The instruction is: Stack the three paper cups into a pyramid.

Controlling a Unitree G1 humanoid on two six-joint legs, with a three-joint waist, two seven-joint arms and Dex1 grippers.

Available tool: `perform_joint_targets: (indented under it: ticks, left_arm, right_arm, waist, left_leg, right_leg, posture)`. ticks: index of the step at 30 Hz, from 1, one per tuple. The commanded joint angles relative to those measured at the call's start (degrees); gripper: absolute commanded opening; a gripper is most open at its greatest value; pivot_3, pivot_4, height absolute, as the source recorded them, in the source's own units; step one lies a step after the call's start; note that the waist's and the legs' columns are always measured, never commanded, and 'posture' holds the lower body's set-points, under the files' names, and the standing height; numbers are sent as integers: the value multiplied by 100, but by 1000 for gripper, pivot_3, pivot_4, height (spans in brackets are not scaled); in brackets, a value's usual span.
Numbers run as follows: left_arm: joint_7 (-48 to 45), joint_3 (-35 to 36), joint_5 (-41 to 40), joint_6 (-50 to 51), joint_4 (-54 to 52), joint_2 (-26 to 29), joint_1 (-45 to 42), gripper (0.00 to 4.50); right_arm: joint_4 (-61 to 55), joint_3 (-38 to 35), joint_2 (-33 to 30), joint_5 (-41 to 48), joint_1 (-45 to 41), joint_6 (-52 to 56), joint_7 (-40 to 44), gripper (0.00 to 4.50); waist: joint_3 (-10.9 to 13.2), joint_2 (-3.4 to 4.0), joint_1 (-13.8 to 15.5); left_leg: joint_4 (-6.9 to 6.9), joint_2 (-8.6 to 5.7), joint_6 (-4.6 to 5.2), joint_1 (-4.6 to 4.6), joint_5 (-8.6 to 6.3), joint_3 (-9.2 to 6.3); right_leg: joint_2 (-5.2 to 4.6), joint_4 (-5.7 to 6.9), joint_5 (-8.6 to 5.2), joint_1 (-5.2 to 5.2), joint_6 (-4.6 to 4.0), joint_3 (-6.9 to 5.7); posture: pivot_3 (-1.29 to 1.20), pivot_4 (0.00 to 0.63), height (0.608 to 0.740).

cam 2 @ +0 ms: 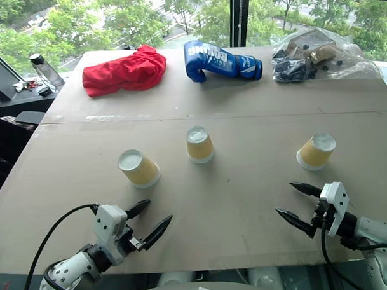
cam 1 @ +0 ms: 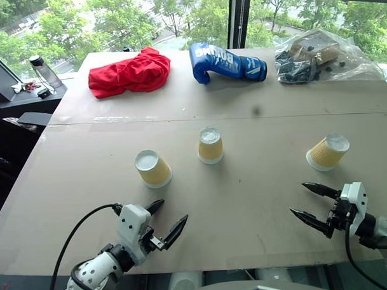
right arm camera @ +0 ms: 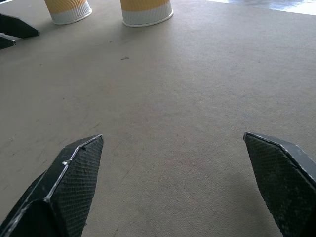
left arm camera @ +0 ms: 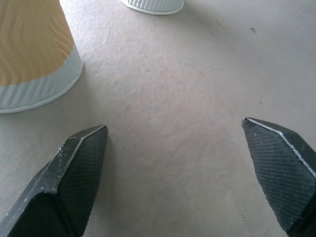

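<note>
Three paper cups (cam 1: 210, 145) stand upside down, apart; left tool (cam 1: 167, 223) and right tool (cam 1: 315, 205) spread.

Head pair high, looking down over counter (cam 1: 246, 207); wrist cameras low, close, sharing the left cup (left arm camera: 34, 54).

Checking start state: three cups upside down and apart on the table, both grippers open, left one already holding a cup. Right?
Not quite: the left gripper holds nothing. The left eye view shows it open, short of the nearest of the three cups. The rest stands: cups upside down and apart on the table, right gripper open.
</note>
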Motion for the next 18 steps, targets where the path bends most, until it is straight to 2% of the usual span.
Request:
perform_joint_targets:
  ticks: [1, 8, 18]
  left_arm:
    - [-187, 6, 47, -440, 293, -36, 144, 4471]
    - [-379, -31, 87, -1035, 784, -66, 222, 4471]
    - [-386, -25, 61, -1121, 831, -17, 213, 4471]
  right_arm:
    - [-114, -54, -18, 12, -35, -88, -22, 4500]
    - [32, -31, -58, 19, -197, -81, 69, 4500]
    - [134, 31, -39, 11, -318, -95, 130, 4500]
  waist:
    - [0, 1, 0]
    - [-3, 5, -9]
    - [-6, 8, -11]
  left_leg:
    - [0, 0, 0, 0, 0, 0]
    - [0, 2, 1, 11, 0, 8]
    - [0, 2, 2, 13, -1, 9]
  right_leg:
    - [1, 0, 0, 0, 0, 0]
    - [28, 1, 1, 4, 1, 9]
    - [32, 3, 5, 4, 9, 10]
  posture:
    - [0, 150, 740]
    - [0, 150, 740]
    - [0, 150, 740]
